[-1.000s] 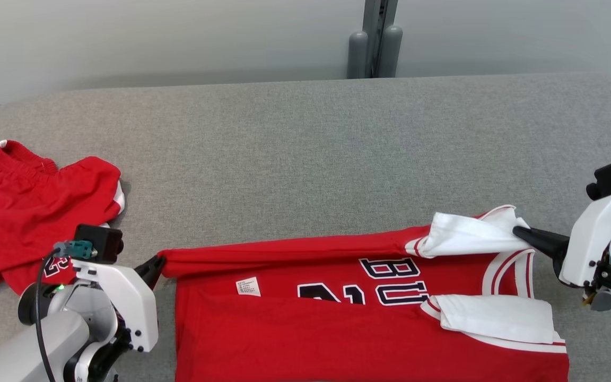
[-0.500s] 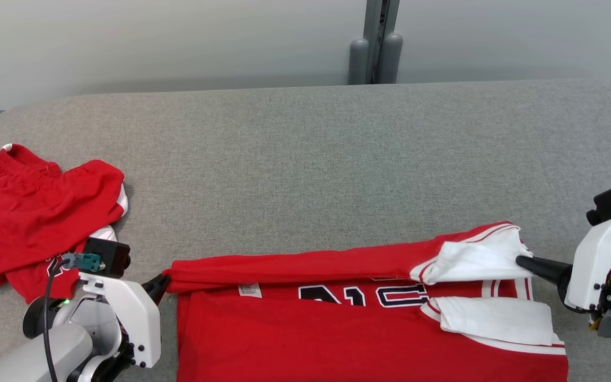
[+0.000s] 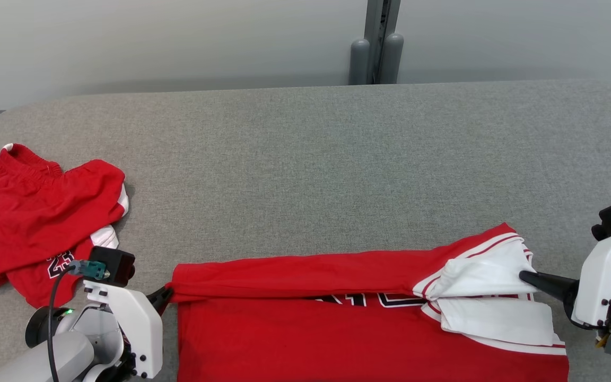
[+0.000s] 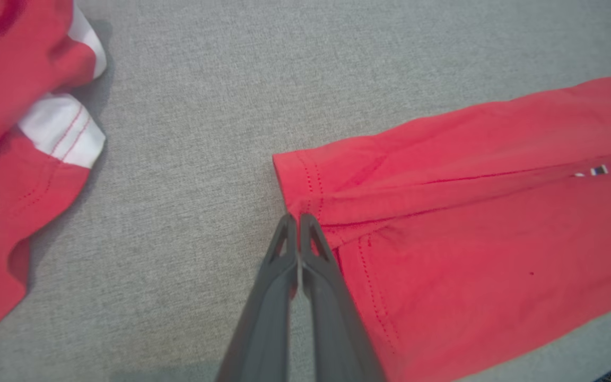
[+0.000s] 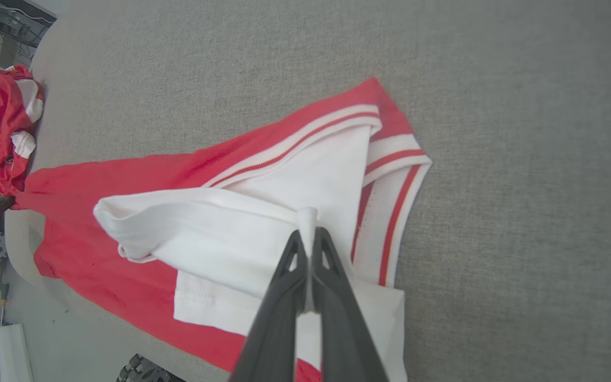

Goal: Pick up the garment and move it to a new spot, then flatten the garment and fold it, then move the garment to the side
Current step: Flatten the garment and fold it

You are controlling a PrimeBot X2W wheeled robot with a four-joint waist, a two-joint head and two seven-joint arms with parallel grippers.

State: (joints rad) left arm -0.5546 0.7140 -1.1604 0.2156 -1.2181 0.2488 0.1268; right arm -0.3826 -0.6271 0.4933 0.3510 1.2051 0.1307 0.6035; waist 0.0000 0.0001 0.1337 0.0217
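While the left gripper (image 3: 163, 295) pinches the hem corner of the red jersey (image 3: 337, 345) and the right gripper (image 3: 526, 277) clamps its white sleeve (image 3: 480, 273), the jersey lies half-folded at the near edge of the grey padded table (image 3: 305, 159). Red shorts (image 3: 29, 223) lie crumpled at the left, apart from it.

left arm: pale grey forearm (image 3: 24, 361) low at lower left | left gripper (image 3: 166, 293): dark fingers aimed right, jaws closed tight, pinching hem corner of red-and-white fabric jersey (image 3: 337, 339) | right gripper (image 3: 524, 276): at right edge, dark fingers aimed left, jaws closed tight, pinching jersey's white sleeve fold
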